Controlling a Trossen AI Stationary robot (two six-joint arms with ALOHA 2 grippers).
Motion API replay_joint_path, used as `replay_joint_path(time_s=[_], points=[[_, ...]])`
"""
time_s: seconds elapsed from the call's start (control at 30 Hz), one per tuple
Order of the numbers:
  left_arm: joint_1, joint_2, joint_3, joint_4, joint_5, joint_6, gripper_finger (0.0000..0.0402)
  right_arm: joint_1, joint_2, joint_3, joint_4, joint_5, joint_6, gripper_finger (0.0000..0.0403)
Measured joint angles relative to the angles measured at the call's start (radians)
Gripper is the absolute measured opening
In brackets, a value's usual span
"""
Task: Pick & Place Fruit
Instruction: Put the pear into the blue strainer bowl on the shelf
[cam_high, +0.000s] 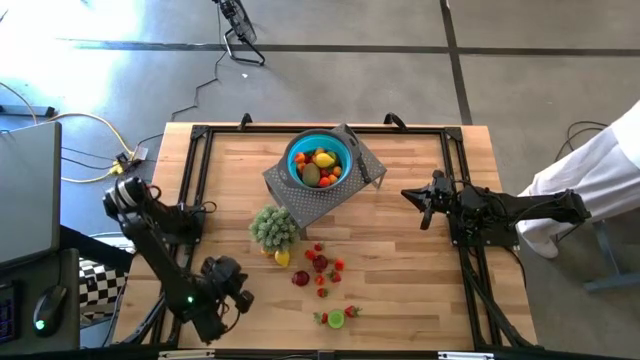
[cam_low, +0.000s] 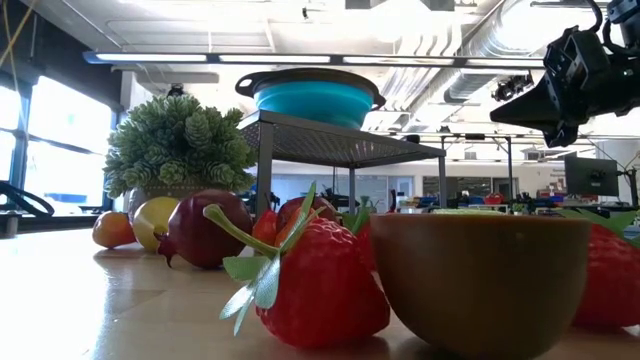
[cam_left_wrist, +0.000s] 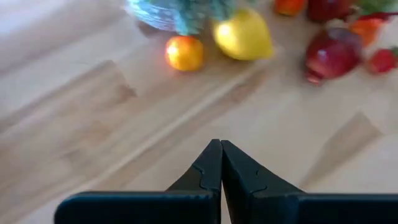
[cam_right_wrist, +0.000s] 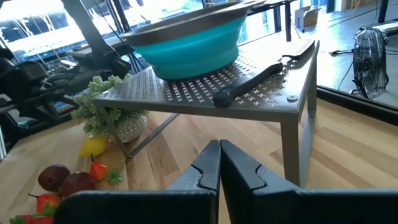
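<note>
The left claw (cam_left_wrist: 221, 163) hangs over bare wooden desk (cam_left_wrist: 93, 124), its two dark fingers pressed together, holding nothing; beyond it lie a small orange fruit (cam_left_wrist: 185, 53), a yellow lemon (cam_left_wrist: 244, 35) just beside it, and a dark red fruit (cam_left_wrist: 332, 53) farther along.

Bowl (cam_high: 320, 160) on rack (cam_high: 300, 200) (fruit (cam_high: 320, 265) before)

No text, label, brand, number or sign can be read in any view; nothing legible is shown on the things, the arms, or in the room behind.
</note>
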Motion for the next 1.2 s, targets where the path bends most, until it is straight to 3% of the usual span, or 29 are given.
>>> replay_joint_path(time_s=[0.13, 0.73, 0.87, 1.2], points=[[-0.011, 0.035, 0.03, -0.073, -0.057, -0.03, 0.0, 0.0, 0.0, 0.0, -0.011, -0.001, 0.0, 0.0003], [-0.008, 0.037, 0.032, -0.046, -0.001, -0.014, 0.001, 0.0, 0.0, 0.0, -0.046, -0.001, 0.0, 0.0003], [0.002, 0.037, 0.032, -0.048, 0.001, -0.011, 0.0054, 0.0, 0.0, 0.0, -0.051, -0.001, 0.0, 0.0003], [0.053, 0.037, 0.032, -0.072, 0.012, 0.004, 0.021, 0.0, 0.0, 0.0, -0.06, -0.001, -0.017, 0.0002]])
